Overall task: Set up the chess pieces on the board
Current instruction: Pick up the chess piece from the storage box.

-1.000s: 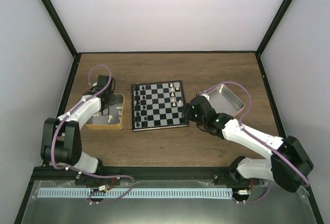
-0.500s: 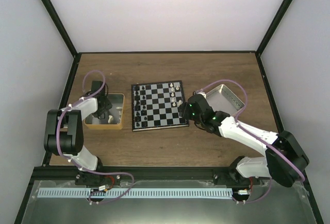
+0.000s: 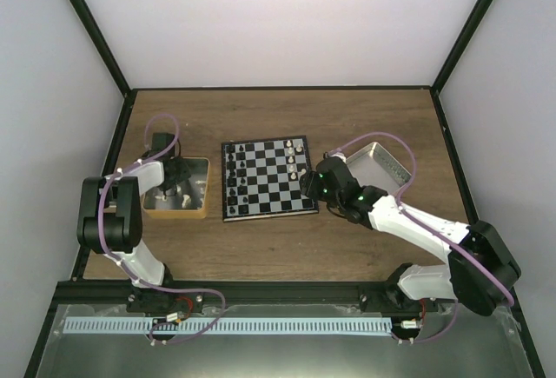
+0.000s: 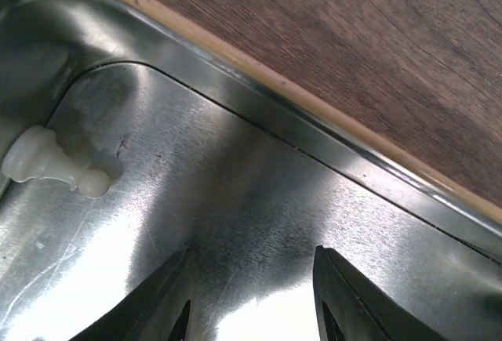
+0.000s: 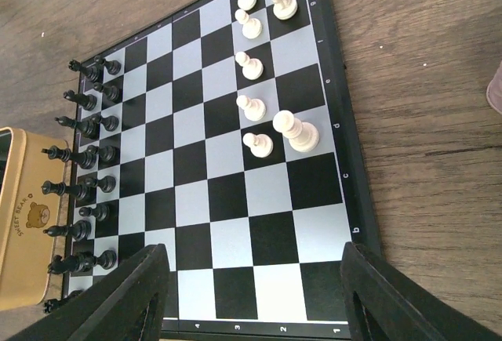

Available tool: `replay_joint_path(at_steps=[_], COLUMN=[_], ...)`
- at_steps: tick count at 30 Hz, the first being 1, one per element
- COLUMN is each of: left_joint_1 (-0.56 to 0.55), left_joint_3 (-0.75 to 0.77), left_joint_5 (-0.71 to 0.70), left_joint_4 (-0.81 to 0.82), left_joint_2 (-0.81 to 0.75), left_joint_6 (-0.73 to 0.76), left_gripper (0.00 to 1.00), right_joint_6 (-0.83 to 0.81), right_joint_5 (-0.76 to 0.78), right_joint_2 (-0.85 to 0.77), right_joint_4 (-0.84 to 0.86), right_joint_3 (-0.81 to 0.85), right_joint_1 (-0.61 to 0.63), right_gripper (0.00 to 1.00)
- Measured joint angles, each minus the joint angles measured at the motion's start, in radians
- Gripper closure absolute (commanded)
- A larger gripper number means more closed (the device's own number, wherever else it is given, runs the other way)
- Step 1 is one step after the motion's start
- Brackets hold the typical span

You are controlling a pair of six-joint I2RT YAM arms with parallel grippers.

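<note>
Seven cream chess pieces [image 5: 251, 64] stand upright on the right-hand files of the board [image 3: 265, 178]. Five small ones form a loose line, and two taller ones sit on the outermost file beside them. Black chess pieces [image 5: 86, 153] fill two neat files along the opposite, left edge, all upright. The squares between the two groups are bare. The board lies flat at the middle of the wooden surface [image 3: 287, 117].

Just beside its left edge sits a tan tray [image 3: 176, 215] with a shiny metal floor and a small bear label on its outer wall. One cream pawn [image 4: 51, 167] lies on its side on that floor, close to a rounded corner. The left tool [image 4: 252, 278] reaches down into this tray. Its fingers [image 4: 161, 302] are spread with only bare metal between them, apart from the pawn and gripping nothing.

The right tool [image 5: 255, 278] hovers over the board's near right corner, fingers wide apart and empty, with the cream pieces ahead of it. Behind that arm, to the right of the board, a metal tray [image 3: 395, 169] rests on the surface.
</note>
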Motion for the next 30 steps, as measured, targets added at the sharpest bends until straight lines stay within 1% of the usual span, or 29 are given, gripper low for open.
replay_joint_path(at_steps=[5,8,11,14,17,22,25,28,30], left_joint_1=[0.000,-0.003,-0.008,-0.010,-0.013,-0.021,-0.058,-0.148,-0.231], left_joint_3=[-0.005,-0.015,-0.030,-0.045,-0.049,-0.048,-0.042,0.001,0.050], left_joint_5=[0.000,-0.016,-0.037,-0.050,-0.062,-0.063,-0.066,-0.079,-0.083], left_joint_4=[-0.011,-0.051,-0.093,-0.112,-0.111,-0.119,-0.154,-0.197,-0.214], left_joint_2=[-0.011,-0.033,-0.056,-0.071,-0.075,-0.083,-0.104,-0.146,-0.174], left_joint_6=[-0.006,-0.019,-0.037,-0.046,-0.054,-0.058,-0.058,-0.063,-0.068], left_gripper=[0.57,0.61,0.69,0.87,0.94,0.95,0.94,0.93,0.92], right_joint_6=[0.001,0.001,0.001,0.001,0.001,0.001,0.001,0.002,0.003], right_joint_5=[-0.003,-0.008,-0.013,-0.019,-0.023,-0.024,-0.019,0.005,0.032], right_joint_2=[0.000,0.000,0.003,0.008,0.010,0.010,0.004,-0.017,-0.037], right_joint_4=[-0.002,-0.002,0.000,0.001,0.001,0.001,0.000,-0.005,-0.010], right_joint_3=[0.000,0.000,0.000,0.000,0.000,0.000,0.000,0.000,0.000], right_joint_1=[0.000,0.000,0.000,0.000,0.000,0.000,0.000,0.000,0.000], right_gripper=[0.39,0.39,0.39,0.39,0.39,0.39,0.39,0.39,0.38])
